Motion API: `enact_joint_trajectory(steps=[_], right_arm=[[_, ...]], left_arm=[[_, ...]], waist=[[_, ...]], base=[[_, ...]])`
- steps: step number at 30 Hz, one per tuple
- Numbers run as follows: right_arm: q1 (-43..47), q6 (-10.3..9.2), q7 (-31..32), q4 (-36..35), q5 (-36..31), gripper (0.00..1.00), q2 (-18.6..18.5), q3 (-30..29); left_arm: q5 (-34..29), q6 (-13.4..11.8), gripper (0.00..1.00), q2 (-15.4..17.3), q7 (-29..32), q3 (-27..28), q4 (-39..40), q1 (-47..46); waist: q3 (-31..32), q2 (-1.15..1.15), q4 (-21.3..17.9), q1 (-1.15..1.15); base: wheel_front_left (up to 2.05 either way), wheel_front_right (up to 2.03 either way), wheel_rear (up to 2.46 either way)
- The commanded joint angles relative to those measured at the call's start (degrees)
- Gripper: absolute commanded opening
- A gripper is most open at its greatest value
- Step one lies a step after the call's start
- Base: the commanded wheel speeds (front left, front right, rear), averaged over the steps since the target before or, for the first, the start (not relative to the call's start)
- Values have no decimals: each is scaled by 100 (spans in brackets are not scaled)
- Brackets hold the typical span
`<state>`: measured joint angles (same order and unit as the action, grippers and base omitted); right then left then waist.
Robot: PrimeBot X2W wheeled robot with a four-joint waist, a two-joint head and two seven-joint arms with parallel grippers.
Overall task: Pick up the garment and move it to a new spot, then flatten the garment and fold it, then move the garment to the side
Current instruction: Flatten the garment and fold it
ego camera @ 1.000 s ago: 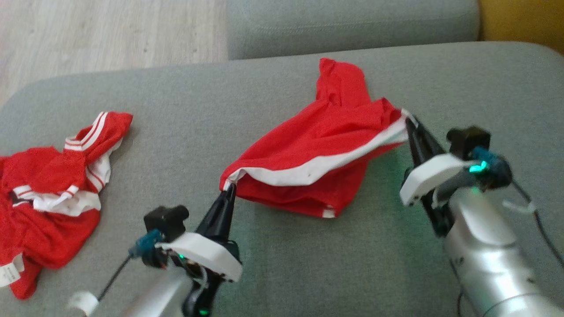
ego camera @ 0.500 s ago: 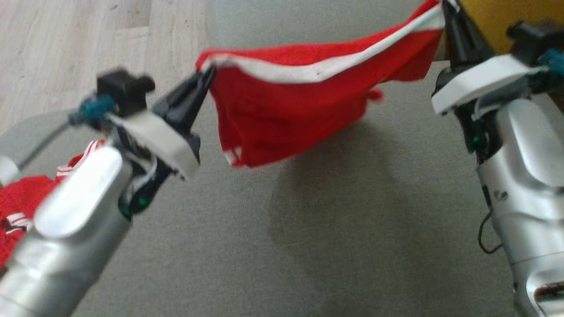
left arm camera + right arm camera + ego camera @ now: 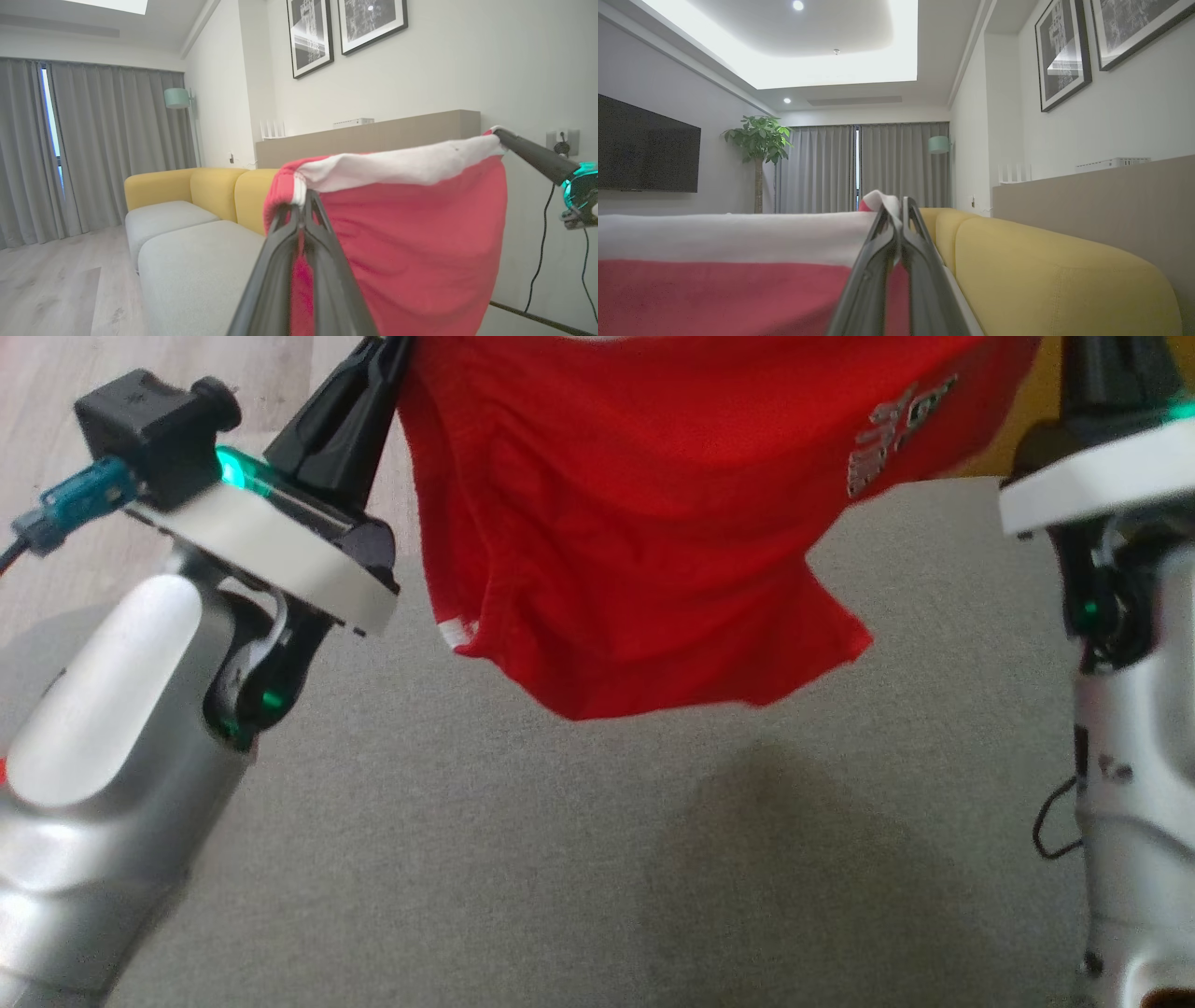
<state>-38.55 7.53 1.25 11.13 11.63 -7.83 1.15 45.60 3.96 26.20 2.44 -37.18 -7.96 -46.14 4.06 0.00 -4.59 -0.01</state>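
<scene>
Head view. The garment (image 3: 635,551), red, hangs in the air above the grey seat (image 3: 420,859), spread between the two arms. Its lower hem sags free in the middle and casts a shadow (image 3: 803,859) on the seat beneath. A pale print (image 3: 896,434) shows on the cloth near its right upper corner. The left gripper (image 3: 378,359) meets the left upper corner of the garment, its dark fingers pressed together and reaching the top edge of the view. The right gripper (image 3: 1106,373) stands at the right upper corner, with its fingertips cut off by the top edge. Wooden floor (image 3: 56,373) lies beyond the seat at upper left.

Left wrist view. The left gripper's jaws are closed on the end of the white band (image 3: 397,165) that runs along the garment's top edge. The band stretches across to the tip of the right gripper, and red cloth hangs below it.

Right wrist view. The right gripper's jaws are likewise closed, pinching the other end of the band, which folds over the fingertips. A yellow backrest (image 3: 1064,280) lies just beside the fingers.
</scene>
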Motion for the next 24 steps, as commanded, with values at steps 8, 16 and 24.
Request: enact_joint_trajectory(steps=[8,16,24], right_arm=[[374,-4,820,-1436,-209,0,402,-222],[-474,-4,864,-873,-476,0,458,-103],[-2883,-4,-308,1346,-679,0,475,-213]], left_arm=[[116,-379,0,613,238,446,1079,166],[146,-296,0,595,376,591,448,-499],[-208,137,0,170,-139,700,-1442,-2533]], waist=[[-233,0,-40,1],[-1202,0,-169,1],[-2384,0,-337,1]], base=[[0,0,0],[0,0,0],[0,0,0]])
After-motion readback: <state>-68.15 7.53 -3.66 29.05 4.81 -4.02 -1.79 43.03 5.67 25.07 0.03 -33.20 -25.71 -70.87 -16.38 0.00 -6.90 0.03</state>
